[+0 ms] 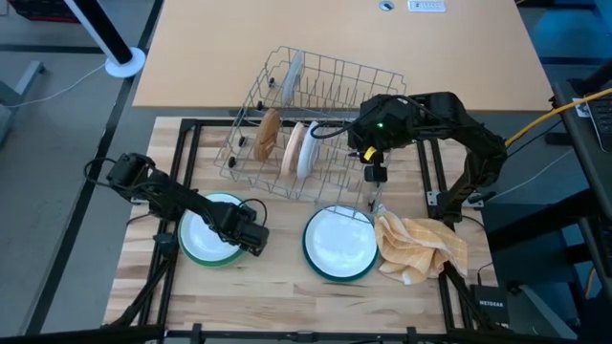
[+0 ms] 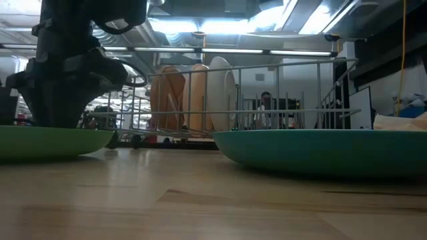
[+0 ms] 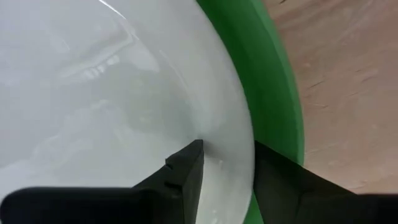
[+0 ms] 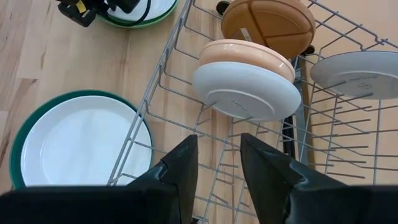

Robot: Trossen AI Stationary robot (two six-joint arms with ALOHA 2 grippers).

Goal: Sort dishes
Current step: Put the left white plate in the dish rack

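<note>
1. The tabletop (image 1: 277,296) is of pale wood. A free strip of it lies along the near edge, and a narrow free gap lies between the two big plates.
2. The grey wire rack (image 1: 316,115) stands at the far middle. Its near rim comes close to the far rim of the teal plate.
3. The teal plate (image 1: 308,250) lies near centre, with a white plate (image 1: 339,239) lying flat inside it. Its right rim touches the yellow checked cloth (image 1: 426,247).
4. The green plate (image 1: 187,250) lies at the near left, well apart from the teal one. A second white plate (image 3: 112,87) lies inside it.
5. In the rack stand on edge a brown plate (image 1: 267,135), a tan plate (image 1: 293,148) and a white plate (image 1: 305,151), close together. One more pale plate (image 1: 292,73) stands alone at the far end.
6. The left claw (image 3: 227,168) is at the right rim of the green plate. One finger (image 3: 186,171) rests on the white plate and the other is outside its edge, over the green rim. The jaws are partly open around this edge, and I cannot tell if they grip it.
7. The right claw (image 4: 219,158) hangs over the near right part of the rack, fingers a little apart, holding nothing.
</note>
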